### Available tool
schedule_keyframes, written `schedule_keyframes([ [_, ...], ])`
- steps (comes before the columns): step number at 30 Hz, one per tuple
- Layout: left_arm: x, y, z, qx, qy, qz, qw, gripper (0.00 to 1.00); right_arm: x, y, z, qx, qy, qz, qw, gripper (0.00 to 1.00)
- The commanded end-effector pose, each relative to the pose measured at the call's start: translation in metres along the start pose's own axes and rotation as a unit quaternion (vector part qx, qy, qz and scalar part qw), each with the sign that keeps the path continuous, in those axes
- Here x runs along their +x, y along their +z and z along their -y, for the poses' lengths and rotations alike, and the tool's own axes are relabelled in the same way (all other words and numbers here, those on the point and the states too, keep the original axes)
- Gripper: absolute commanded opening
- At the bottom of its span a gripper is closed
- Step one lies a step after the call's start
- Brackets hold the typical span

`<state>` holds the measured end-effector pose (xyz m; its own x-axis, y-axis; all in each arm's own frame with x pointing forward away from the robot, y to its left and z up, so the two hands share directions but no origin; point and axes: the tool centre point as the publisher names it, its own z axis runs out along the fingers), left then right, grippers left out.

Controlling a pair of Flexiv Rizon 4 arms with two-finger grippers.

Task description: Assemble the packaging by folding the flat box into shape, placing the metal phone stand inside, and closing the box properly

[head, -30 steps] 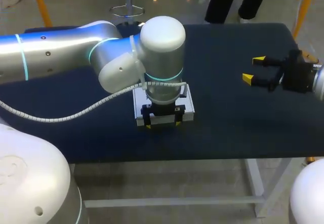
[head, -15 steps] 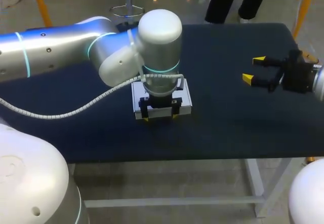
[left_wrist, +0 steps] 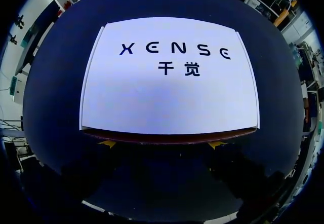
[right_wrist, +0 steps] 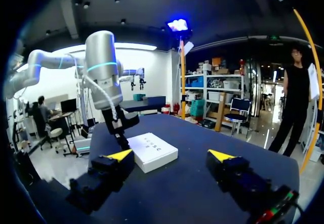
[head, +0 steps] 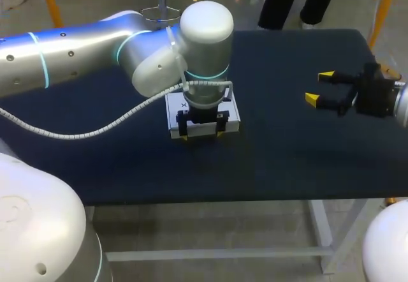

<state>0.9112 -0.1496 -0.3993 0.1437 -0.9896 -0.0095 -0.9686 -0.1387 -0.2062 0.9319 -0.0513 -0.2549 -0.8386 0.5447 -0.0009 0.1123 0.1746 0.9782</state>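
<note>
The flat, rectangular white cardboard box [left_wrist: 152, 92] has dark print on its smooth lid. The left gripper [head: 202, 135] is spread at its near edge, maybe touching. The right gripper [head: 319, 87] is spread too, far right.

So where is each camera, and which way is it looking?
Head view: above and behind the robot, looking down on the table; left arm, over the white box, and right fingers show.
Left wrist view: on the left wrist, looking down onto the box; only its fingertips show.
Right wrist view: on the right wrist, looking across the table; its open fingers and the left arm show.
All three see the box.
</note>
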Motion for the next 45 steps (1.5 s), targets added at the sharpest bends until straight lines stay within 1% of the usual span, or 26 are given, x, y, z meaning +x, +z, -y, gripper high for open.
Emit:
schedule_keyframes([
  [1,0.007,0.005,0.018,-0.007,-0.003,0.009,1.0,1.0,0.0,-0.001,0.001,-0.003,-0.001,-0.001,1.0,1.0],
  [13,0.007,0.011,0.073,-0.002,-0.005,0.007,1.0,1.0,0.0,-0.001,0.001,-0.003,-0.001,-0.001,1.0,1.0],
  [20,0.006,0.022,0.11,-0.002,0.003,0.003,1.0,1.0,0.0,-0.001,0.001,-0.003,-0.001,-0.001,1.0,1.0],
  [27,0.001,0.031,0.145,-0.001,0.016,-0.005,1.0,1.0,0.0,-0.001,0.001,-0.003,-0.001,-0.001,1.0,1.0],
  [34,-0.006,0.032,0.181,0.005,0.023,-0.005,1.0,1.0,0.0,-0.001,0.001,-0.003,-0.001,-0.001,1.0,1.0],
  [41,-0.012,0.039,0.216,0.006,0.028,-0.007,1.0,1.0,0.0,-0.001,0.001,-0.003,-0.001,-0.001,1.0,1.0],
  [45,-0.014,0.043,0.231,0.003,0.028,-0.007,1.0,1.0,0.0,-0.001,0.001,-0.003,-0.001,-0.001,1.0,1.0],
])
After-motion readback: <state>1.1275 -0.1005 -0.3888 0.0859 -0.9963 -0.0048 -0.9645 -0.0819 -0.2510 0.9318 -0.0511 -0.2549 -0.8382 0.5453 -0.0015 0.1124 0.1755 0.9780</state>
